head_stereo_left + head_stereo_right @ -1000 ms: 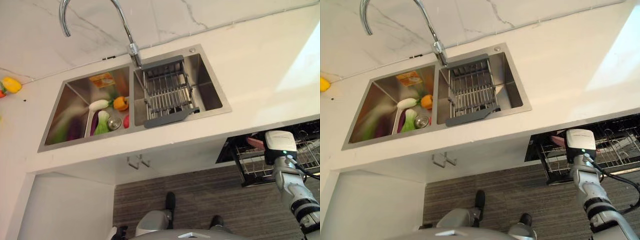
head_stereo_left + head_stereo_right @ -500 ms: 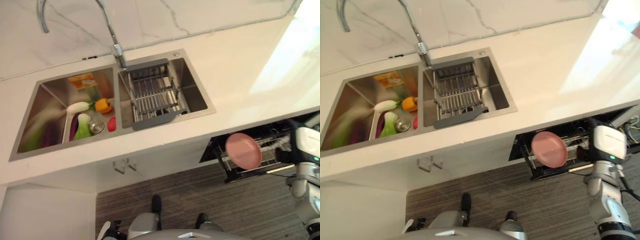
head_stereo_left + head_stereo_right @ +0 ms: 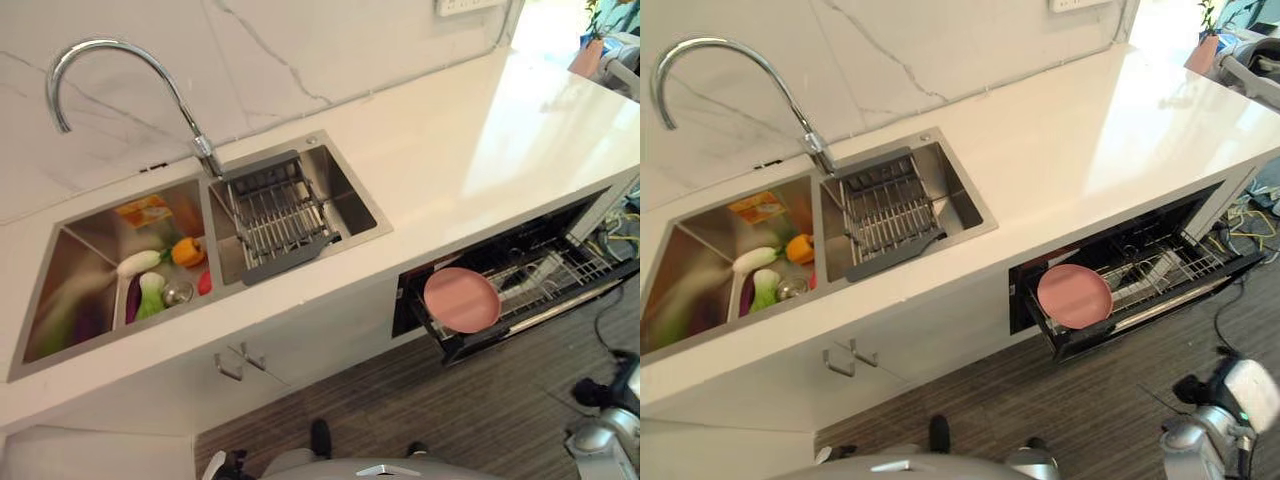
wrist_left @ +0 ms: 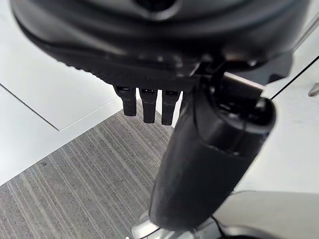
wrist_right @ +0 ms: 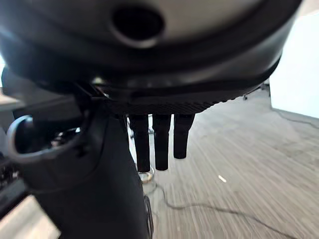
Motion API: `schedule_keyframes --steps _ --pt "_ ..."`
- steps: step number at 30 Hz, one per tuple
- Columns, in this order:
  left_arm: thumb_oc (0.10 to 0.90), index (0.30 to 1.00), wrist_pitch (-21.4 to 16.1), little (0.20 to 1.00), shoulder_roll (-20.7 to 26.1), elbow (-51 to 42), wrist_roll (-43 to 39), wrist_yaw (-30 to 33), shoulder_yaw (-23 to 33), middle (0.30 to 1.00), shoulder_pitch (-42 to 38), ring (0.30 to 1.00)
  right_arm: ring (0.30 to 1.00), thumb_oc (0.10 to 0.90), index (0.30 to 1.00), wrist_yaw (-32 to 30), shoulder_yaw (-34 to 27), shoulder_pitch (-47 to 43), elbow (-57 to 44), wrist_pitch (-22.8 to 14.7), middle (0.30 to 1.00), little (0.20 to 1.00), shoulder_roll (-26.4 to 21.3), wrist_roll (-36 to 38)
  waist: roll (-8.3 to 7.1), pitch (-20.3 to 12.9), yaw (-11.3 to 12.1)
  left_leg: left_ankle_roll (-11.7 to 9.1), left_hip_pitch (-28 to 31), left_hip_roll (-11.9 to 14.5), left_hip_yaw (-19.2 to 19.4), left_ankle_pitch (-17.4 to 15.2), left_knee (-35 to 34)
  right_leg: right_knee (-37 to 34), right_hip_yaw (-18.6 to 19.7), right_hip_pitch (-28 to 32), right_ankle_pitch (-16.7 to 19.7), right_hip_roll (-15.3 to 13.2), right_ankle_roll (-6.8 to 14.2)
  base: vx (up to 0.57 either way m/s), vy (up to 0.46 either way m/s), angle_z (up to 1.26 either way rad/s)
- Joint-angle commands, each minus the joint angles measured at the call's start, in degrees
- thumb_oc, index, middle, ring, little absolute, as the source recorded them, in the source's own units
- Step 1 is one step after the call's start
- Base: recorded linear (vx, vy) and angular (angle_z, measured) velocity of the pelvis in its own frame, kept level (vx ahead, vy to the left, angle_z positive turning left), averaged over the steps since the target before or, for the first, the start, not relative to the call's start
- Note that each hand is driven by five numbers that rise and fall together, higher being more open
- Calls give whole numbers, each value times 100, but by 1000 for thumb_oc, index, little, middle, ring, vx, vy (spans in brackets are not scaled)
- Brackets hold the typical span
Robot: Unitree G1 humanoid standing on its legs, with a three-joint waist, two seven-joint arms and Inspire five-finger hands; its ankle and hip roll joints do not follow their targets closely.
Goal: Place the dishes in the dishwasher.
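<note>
Pink plate [image 3: 461, 299] released (right hand [image 5: 157, 139] withdrawn)

A pink plate [image 3: 461, 298] is seen in the black dishwasher drawer [image 3: 520, 290]. The countertop [image 3: 470, 140] is white, the wall [image 3: 300, 50] white with grey veins. The floor [image 3: 400, 400] is striped grey-brown. In the steel sink [image 3: 70, 270], orange [image 3: 186, 251], green [image 3: 150, 296] and purple [image 3: 133, 299] vegetables are shown.

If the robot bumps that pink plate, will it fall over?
Probably not. The pink plate lies nearly flat on top of the dishwasher rack, so a bump would more likely slide it than tip it. It looks stiff and smooth, probably slippery in a hand. I cannot tell whether the wires hold it.
</note>
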Motion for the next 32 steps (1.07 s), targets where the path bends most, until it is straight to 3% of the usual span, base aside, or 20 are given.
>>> schedule_keyframes --steps 1,3,6,13,14,15,16,18,19,20,24,25,28,32 --pt "800 900 23 900 137 339 -69 20 -310 900 -399 900 300 400 300 124 182 -1124 -140 -591 300 300 -744 214 103 254 392 -343 249 198 -69 -397 61 135 -221 25 -343 -178 218 -41 32 2" --pt "800 900 -14 900 138 346 -113 20 -333 900 -381 900 300 400 300 125 380 -1416 255 -646 300 300 -787 314 152 255 425 -352 221 176 -117 -378 61 135 -281 41 -351 -194 220 -22 15 19" --pt "800 900 -96 900 165 254 -252 -14 -591 900 -336 900 300 400 300 243 866 -2150 821 -689 300 300 -879 396 343 227 686 -408 115 104 -343 -283 61 137 -543 125 -373 -258 208 -37 1 36" --pt "800 900 -222 900 177 24 -425 -55 -867 900 -345 900 300 400 300 251 1128 -2851 1244 -816 300 300 -887 667 522 176 938 -470 -19 22 -775 -165 61 149 -1023 282 -427 -312 182 -37 -10 48" --pt "800 900 -265 900 198 -20 -657 -146 -854 900 -331 900 300 400 300 401 1348 -3166 1412 -857 300 300 -912 723 548 105 1107 -485 -78 -11 -937 -114 61 146 -1247 360 -454 -305 178 -24 -37 57" --pt "800 900 -265 900 198 -20 -657 -146 -854 900 -331 900 300 400 300 401 1348 -3166 1412 -857 300 300 -912 723 548 105 1107 -485 -78 -11 -937 -114 61 146 -1247 360 -454 -305 178 -46 -133 83" --pt "800 900 -380 900 180 -137 -1302 -282 -704 900 -259 900 300 400 300 423 1526 -3748 1755 -966 300 300 -833 1058 549 -22 1521 -545 -165 -73 -1167 -16 61 140 -1585 537 -559 -300 161 -21 -119 70" --pt "800 900 -377 900 160 -133 -1446 -319 -655 900 -251 900 300 400 300 402 1543 -3850 1820 -1012 300 300 -766 1159 533 -49 1590 -546 -177 -93 -1216 -5 61 140 -1667 578 -571 -299 161 -10 -97 54" --pt "800 900 -405 900 74 -44 -1727 -376 -531 900 -243 900 413 475 413 302 1503 -3870 1933 -1081 413 413 -561 1290 477 -91 1685 -541 -183 -101 -1244 -5 61 140 -1725 629 -588 -290 153 1 -68 69" --pt "800 900 -429 900 50 -78 -1801 -382 -507 900 -268 900 900 800 900 45 1524 -3813 1884 -1123 900 900 -441 1171 442 -105 1715 -539 -184 -110 -1259 -7 61 143 -1753 656 -596 -286 151 5 -89 77" --pt "800 900 -445 900 17 -190 -1876 -436 -455 900 -330 900 900 800 900 257 1468 -3436 2001 -1204 900 900 -126 1288 272 -143 1761 -526 -182 -119 -1332 -22 61 158 -1858 735 -597 -281 145 23 -52 35" --pt "800 900 -406 900 -9 -79 -1927 -513 -343 900 -396 900 900 800 900 422 1358 -3028 2240 -1259 900 900 188 1489 128 -182 1726 -500 -150 -123 -1346 -69 61 172 -1894 785 -603 -271 149 65 -22 32" --pt "800 900 -366 900 15 182 -1933 -687 -103 900 -557 900 900 800 900 790 1359 -2274 2835 -1223 900 900 718 1615 -83 -209 1579 -456 -88 -92 -1256 -152 61 191 -1807 784 -593 -259 154 56 3 16" --pt "800 900 -310 900 84 533 -1774 -703 148 900 -691 900 900 800 900 1123 1503 -1464 3490 -979 900 900 934 1205 -263 -220 1391 -406 -13 -49 -1108 -255 61 198 -1630 715 -561 -270 166 22 6 -6"
